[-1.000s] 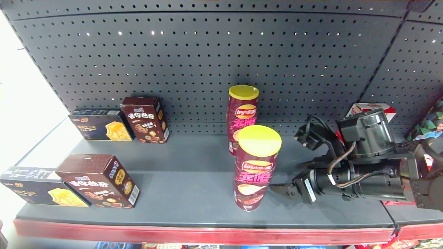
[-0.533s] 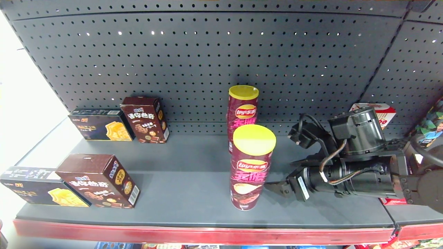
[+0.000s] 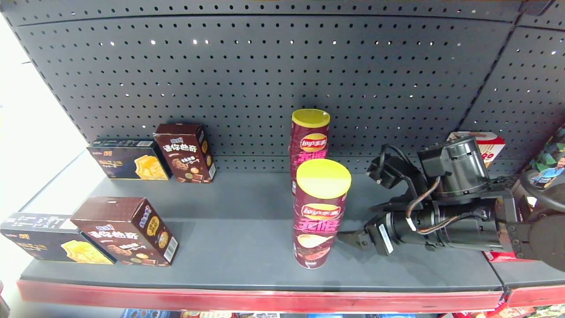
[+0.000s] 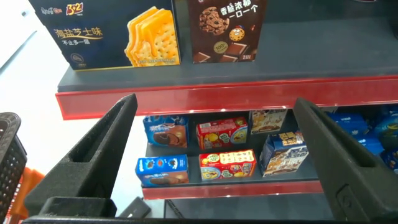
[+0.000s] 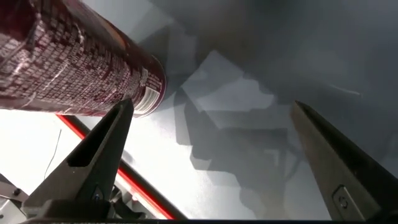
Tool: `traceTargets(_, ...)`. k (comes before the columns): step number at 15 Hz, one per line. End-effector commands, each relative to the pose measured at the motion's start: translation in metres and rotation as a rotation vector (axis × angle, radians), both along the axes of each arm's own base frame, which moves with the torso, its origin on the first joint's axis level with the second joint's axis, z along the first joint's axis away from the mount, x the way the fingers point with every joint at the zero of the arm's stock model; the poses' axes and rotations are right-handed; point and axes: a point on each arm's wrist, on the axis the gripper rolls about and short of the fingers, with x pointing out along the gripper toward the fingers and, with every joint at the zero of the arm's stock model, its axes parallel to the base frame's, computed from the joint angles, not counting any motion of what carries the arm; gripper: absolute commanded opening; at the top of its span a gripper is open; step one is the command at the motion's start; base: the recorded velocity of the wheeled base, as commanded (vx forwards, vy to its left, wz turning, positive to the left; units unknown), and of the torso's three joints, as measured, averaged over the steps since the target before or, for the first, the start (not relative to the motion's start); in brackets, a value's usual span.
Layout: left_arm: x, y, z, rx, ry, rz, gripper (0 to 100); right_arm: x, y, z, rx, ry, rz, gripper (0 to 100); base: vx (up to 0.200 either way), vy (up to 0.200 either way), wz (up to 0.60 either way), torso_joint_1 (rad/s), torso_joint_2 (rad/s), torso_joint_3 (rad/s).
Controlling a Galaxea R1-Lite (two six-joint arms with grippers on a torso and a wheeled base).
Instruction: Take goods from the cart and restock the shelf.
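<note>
Maroon with a yellow lid, the front chips can (image 3: pixel 322 212) stands upright on the grey shelf (image 3: pixel 238 229), just right of the middle of the head view and near the shelf's front edge. Directly behind it, closer to the pegboard back panel (image 3: pixel 247 79), you have a rear chips can (image 3: pixel 310 137) of the same kind, also upright; the two overlap in the picture, so you cannot tell whether they touch.

Your right end effector (image 3: pixel 348 238) comes in from the right edge of the frame, lying low over the shelf with its fingers pointing at the front can. It is released: the right wrist view shows its fingers spread wide over bare shelf, and the can (image 5: pixel 74 56) sits beside one finger, not between the two. One fingertip is just beside the can's lower right side; contact cannot be judged.

Your left end effector (image 4: pixel 211 143) is also released, fingers wide apart with nothing between them. Beyond it are the shelf's red edge strip (image 4: pixel 249 96) and a lower shelf (image 4: pixel 298 186) with small packets.

At the lower left of the head view, a front cracker box (image 3: pixel 53 238) and a front cookie box (image 3: pixel 128 229) lie side by side, touching. Farther back stand a rear cracker box (image 3: pixel 128 158) and a rear cookie box (image 3: pixel 185 152). A red-and-white carton (image 3: pixel 487 142) shows at the right, behind the arm.
</note>
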Motion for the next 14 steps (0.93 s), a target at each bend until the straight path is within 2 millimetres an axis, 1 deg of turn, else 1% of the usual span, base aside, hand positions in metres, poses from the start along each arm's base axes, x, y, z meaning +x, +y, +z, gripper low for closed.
traceTargets(1,0.000,0.000,0.000,0.000,0.001,0.001,100,0.000,0.001,0.000,-0.001,0.000,0.003,100,0.000,0.000,0.00,0.000,0.00,0.000)
traceTargets(6,0.000,0.000,0.000,0.000,0.001,0.000,100,0.000,0.001,0.000,-0.002,-0.001,0.004,100,0.000,0.000,0.00,0.000,0.00,0.000)
traceTargets(9,0.000,0.000,0.000,0.000,0.001,0.001,100,-0.003,-0.006,0.009,0.017,-0.027,-0.014,100,0.000,0.000,0.00,0.000,0.00,0.000)
traceTargets(10,0.000,0.000,0.000,0.000,0.001,0.001,100,-0.009,-0.021,0.027,0.059,-0.078,-0.047,100,0.000,0.000,0.00,0.000,0.00,0.000)
traceTargets(11,0.000,0.000,0.000,0.000,0.001,-0.002,100,-0.015,-0.032,0.038,0.082,-0.112,-0.069,100,0.000,0.000,0.00,0.000,0.00,0.000)
traceTargets(12,0.000,0.000,0.000,0.001,0.001,-0.002,100,-0.031,-0.052,0.059,0.122,-0.186,-0.114,100,0.000,0.000,0.00,0.000,0.00,0.000)
traceTargets(13,0.000,0.000,0.000,0.001,0.001,0.000,100,-0.041,-0.063,0.066,0.138,-0.220,-0.137,100,0.000,0.000,0.00,0.000,0.00,0.000)
traceTargets(14,0.000,0.000,0.000,0.001,0.001,-0.002,100,-0.066,-0.090,0.078,0.172,-0.289,-0.203,100,0.000,0.000,0.00,0.000,0.00,0.000)
